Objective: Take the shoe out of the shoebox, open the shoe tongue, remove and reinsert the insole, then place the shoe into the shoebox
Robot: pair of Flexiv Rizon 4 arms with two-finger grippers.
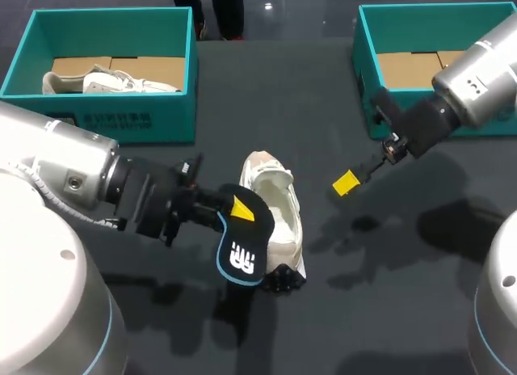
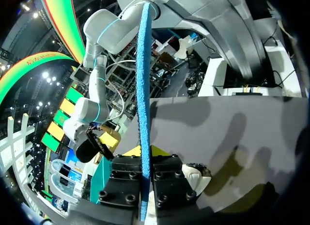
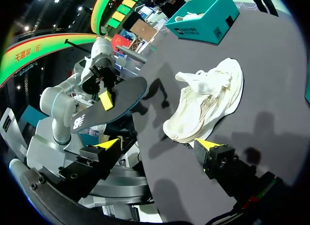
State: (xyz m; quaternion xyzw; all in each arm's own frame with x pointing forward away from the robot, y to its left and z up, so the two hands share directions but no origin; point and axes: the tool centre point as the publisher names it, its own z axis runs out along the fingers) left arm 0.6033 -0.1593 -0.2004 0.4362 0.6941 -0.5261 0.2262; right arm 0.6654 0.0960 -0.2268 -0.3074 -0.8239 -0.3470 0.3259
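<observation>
Dark table (image 1: 339,310) carries two teal boxes at its far edge: the left shoebox (image 1: 113,120), with a second pale shoe (image 1: 121,82) inside; the right shoebox (image 1: 367,76), its brown floor bare where visible.

Task shoe (image 1: 279,205) lies outside both boxes, on the table between the arms, white, mouth gaping; removal from the box is judged done; tongue is judged opened, though its exact lie cannot be told.

Insole (image 1: 242,258) is out of the shoe; left gripper (image 1: 236,208) is closed on it, fingers pinching its two flat faces; the dark insole hangs just beside the shoe's flank, above the table. Right gripper (image 1: 347,183) holds nothing; its fingers are spread wide; it hovers beside the shoe, apart from it.

Outstanding: reinsertion of the insole; return of the shoe to a box.

Clearance: open table lies on the near side and to the right of the shoe; both boxes stand well apart from it; the right arm sits close to the right shoebox's near wall, the one edge to mind; the insole's free end hangs near the shoe's near end and may catch the collar on entry.
</observation>
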